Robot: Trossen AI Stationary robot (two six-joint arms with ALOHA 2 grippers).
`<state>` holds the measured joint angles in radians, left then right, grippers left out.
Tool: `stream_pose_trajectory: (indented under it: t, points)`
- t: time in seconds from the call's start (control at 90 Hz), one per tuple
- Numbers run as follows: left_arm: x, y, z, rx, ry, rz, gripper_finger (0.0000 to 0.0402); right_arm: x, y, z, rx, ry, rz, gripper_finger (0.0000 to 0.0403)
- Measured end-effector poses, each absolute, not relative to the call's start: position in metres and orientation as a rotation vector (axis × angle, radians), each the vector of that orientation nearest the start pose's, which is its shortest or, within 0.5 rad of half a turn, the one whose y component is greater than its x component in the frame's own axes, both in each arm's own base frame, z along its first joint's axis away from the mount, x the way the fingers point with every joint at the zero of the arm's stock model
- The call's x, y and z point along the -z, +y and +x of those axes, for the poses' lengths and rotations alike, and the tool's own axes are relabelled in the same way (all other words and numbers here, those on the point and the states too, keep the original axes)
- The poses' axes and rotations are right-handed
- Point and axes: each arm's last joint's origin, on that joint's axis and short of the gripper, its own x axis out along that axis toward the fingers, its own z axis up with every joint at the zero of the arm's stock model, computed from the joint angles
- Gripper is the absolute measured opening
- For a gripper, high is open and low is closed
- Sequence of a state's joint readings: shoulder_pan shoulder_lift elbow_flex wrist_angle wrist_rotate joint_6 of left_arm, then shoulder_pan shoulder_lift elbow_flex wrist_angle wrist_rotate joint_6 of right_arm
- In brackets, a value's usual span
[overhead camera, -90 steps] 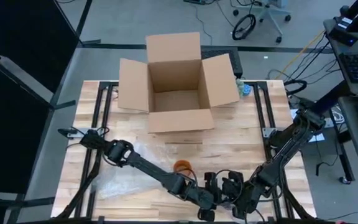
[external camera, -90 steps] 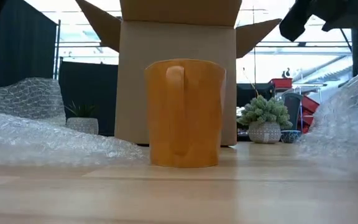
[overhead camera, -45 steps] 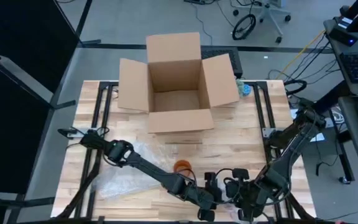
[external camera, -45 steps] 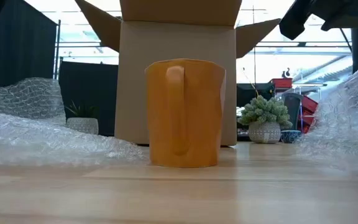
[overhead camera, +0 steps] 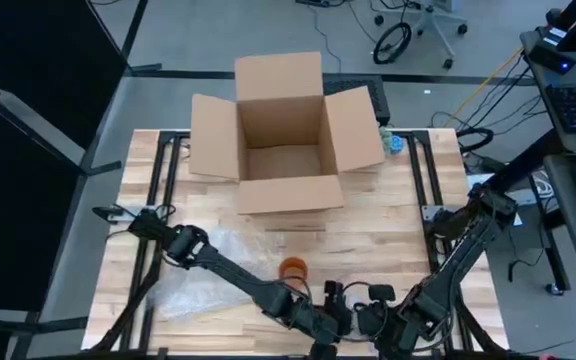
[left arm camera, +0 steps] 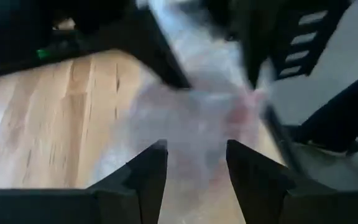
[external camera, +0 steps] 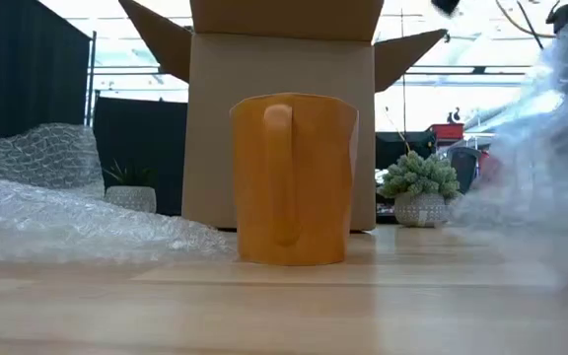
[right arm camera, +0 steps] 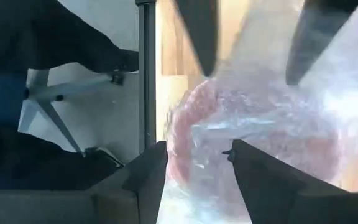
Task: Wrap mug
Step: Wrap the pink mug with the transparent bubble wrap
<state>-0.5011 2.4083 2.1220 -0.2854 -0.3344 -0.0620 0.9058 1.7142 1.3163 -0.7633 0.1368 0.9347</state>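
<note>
Both grippers' jaws in front of blurred wrap point(external camera: 540, 168)

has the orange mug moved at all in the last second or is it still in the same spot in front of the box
No. In the low view the orange mug stands just where it did against the cardboard box behind it, handle facing the camera.

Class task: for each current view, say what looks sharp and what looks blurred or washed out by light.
Low view: the orange mug is sharp, the bubble wrap beside it smeared, the windows behind glaring. Left wrist view: nearly all blurred past the open left gripper. Right wrist view: wrap blurred beyond the open right gripper. High view: cardboard box evenly lit and crisp.
</note>
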Motion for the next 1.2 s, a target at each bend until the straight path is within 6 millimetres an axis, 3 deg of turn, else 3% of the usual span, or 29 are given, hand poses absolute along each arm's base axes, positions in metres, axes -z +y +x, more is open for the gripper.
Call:
stream_pose_trajectory:
  t: [0.3, 0.533, 0.678, 0.811, 0.933, 1.2]
  points:
    - [-0.228, -0.24, 0.498, 0.101, 0.423, 0.138, 0.0154, -0.234, 0.271, 0.215, -0.133, 1.211, 0.23, 0.0165]
    - [-0.183, -0.234, 0.509, 0.096, 0.529, 0.112, 0.0154, -0.236, 0.271, 0.213, -0.155, 1.245, 0.255, 0.0164]
    - [-0.179, -0.234, 0.511, 0.098, 0.535, 0.113, 0.0154, -0.242, 0.266, 0.211, -0.144, 1.262, 0.282, 0.0164]
    - [-0.178, -0.233, 0.511, 0.098, 0.535, 0.114, 0.0154, -0.263, 0.256, 0.206, -0.149, 1.226, 0.334, 0.0164]
    - [-0.178, -0.233, 0.511, 0.098, 0.53, 0.113, 0.0154, -0.272, 0.241, 0.199, -0.009, 1.191, 0.33, 0.0164]
    - [-0.178, -0.233, 0.511, 0.098, 0.531, 0.113, 0.0154, -0.246, 0.244, 0.208, 0.161, 1.217, 0.299, 0.0164]
